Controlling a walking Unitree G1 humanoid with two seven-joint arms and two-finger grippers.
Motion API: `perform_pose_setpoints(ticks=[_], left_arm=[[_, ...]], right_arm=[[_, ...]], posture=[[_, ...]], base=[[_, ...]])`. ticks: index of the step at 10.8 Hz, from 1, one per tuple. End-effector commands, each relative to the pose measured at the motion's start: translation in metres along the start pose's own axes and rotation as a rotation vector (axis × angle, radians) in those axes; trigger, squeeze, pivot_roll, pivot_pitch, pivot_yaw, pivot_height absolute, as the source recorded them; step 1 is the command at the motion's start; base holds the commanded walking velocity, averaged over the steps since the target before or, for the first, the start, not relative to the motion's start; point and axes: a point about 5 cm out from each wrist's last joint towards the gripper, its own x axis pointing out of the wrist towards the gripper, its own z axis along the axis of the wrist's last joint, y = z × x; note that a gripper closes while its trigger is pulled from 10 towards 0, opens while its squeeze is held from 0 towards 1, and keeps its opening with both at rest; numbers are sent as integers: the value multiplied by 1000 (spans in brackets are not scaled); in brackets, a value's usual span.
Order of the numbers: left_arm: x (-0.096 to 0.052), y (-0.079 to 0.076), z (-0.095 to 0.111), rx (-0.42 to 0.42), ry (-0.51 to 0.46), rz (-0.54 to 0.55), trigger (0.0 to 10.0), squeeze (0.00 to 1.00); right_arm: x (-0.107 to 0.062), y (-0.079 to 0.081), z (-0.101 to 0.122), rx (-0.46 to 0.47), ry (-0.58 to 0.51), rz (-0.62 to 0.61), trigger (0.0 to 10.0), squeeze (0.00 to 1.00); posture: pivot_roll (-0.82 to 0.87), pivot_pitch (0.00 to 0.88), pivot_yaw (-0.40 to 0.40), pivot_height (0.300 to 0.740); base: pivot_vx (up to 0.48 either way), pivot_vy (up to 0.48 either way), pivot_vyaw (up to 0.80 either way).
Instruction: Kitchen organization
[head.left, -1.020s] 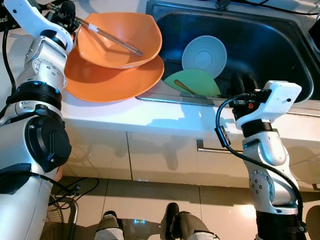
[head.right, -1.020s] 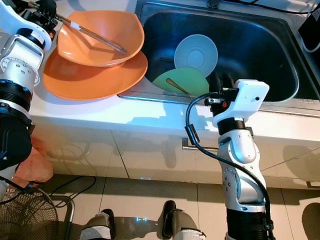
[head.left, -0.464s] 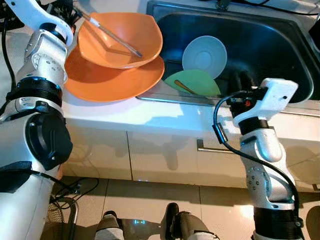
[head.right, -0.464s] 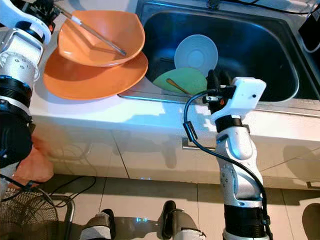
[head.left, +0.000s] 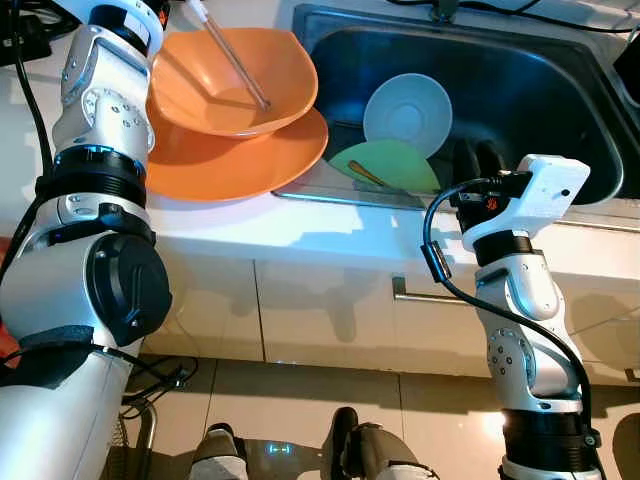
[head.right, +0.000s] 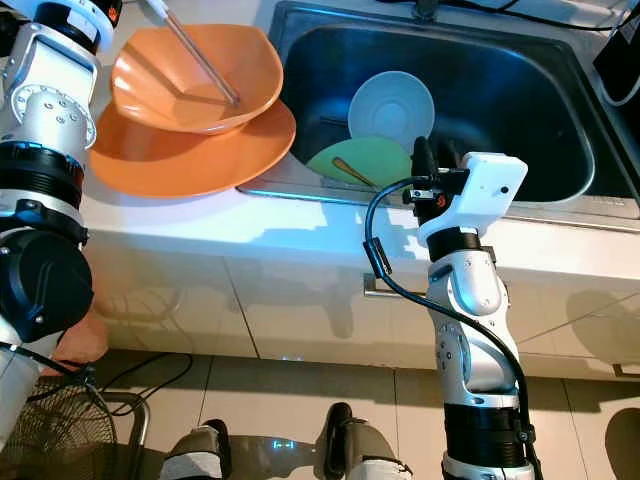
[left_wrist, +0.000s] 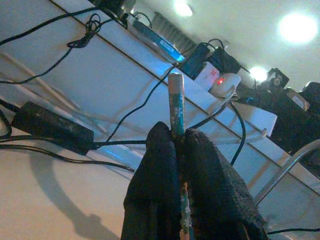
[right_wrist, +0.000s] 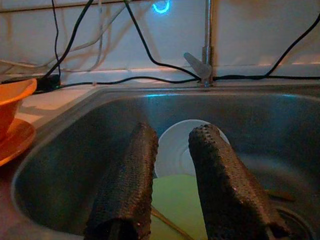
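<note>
Sink (head.left: 560, 120) holds 2 dishes; left gripper (left_wrist: 181, 150) clamps utensil (head.left: 232, 62), right gripper (right_wrist: 172, 165) parted.

Right hand (head.right: 432, 158) hovers over green plate (head.right: 362, 160) in sink (head.right: 520, 90).

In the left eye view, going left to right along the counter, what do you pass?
Left arm → orange bowl → green plate → right gripper.

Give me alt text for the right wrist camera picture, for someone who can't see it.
The right gripper, its two black fingers open, hangs over a steel sink holding a white bowl and a green plate. A tap stands behind the sink, and orange dishes sit on the counter beside it.
</note>
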Motion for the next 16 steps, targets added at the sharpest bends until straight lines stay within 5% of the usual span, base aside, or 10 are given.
perform_pose_setpoints(ticks=[1,3,4,5,7,8,10,11,13,16], left_arm=[[0,-1,1,17,-3,-15,10000,0],[-1,-33,15,-22,-111,-150,10000,0],[-5,-37,13,-32,-113,-173,784,0],[-8,-36,10,-31,-113,-167,0,0],[-12,-38,16,-68,-155,-155,0,0],[-15,-41,23,-136,-219,-151,10000,0],[-29,-59,19,-315,-271,-201,10000,0],[-41,-68,-1,-506,-242,-223,10000,0],[-57,-67,-43,-625,-139,-147,10000,0],[-73,-74,-61,-852,-101,-170,10000,0]], right_arm=[[-1,-4,0,-7,-6,-17,10000,0],[6,-1,-3,6,-15,-13,10000,0],[7,-1,-5,10,-20,-11,10000,0],[8,0,-5,13,-22,-10,10000,0],[9,0,-6,16,-28,-8,10000,0],[10,0,-7,17,-30,-7,10000,0],[10,-1,-11,26,-27,-17,10000,0],[10,-2,-12,39,-24,-28,10000,0],[10,-1,-13,53,-26,-35,10000,0],[10,2,-17,92,-25,-45,10000,0]], posture=[[72,204,-92,740],[90,167,-83,740],[94,158,-81,740],[98,153,-81,740],[98,145,-81,740],[97,143,-81,740],[101,146,-80,740],[98,147,-81,740],[85,148,-76,740],[90,146,-66,740]], base=[[0,0,0],[0,0,0],[0,0,0],[0,0,0],[0,0,0],[0,0,0],[0,0,0],[0,0,0],[0,0,0],[0,0,0]])
